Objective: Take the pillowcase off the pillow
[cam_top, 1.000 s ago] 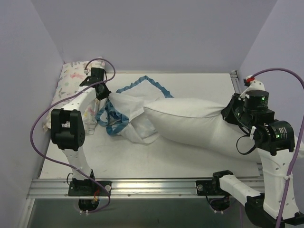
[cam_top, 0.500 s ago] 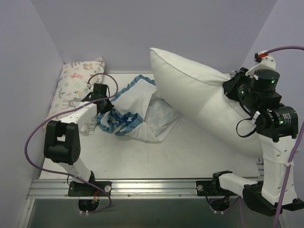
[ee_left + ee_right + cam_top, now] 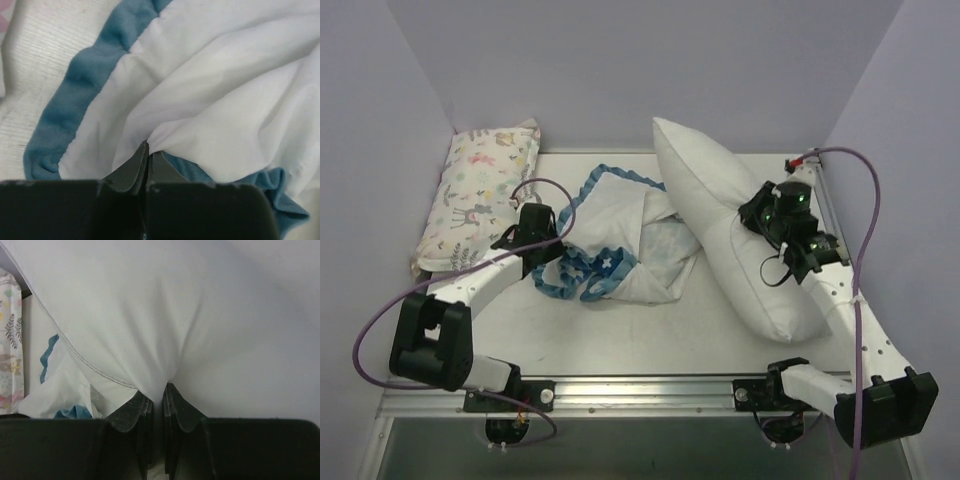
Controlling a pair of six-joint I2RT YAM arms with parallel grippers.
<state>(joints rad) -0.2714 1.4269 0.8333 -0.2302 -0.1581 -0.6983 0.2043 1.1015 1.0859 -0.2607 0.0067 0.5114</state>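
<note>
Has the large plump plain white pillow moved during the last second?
Yes: the white pillow swung its left end toward the back wall.

Robot lab booth, lilac walls (image 3: 620, 60), aluminium rail (image 3: 640, 395)

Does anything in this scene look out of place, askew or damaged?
No damage shows. The pillowcase lies crumpled in the middle, pinched by the left gripper; the pillow lies diagonally at the right, pinched by the right gripper.
</note>
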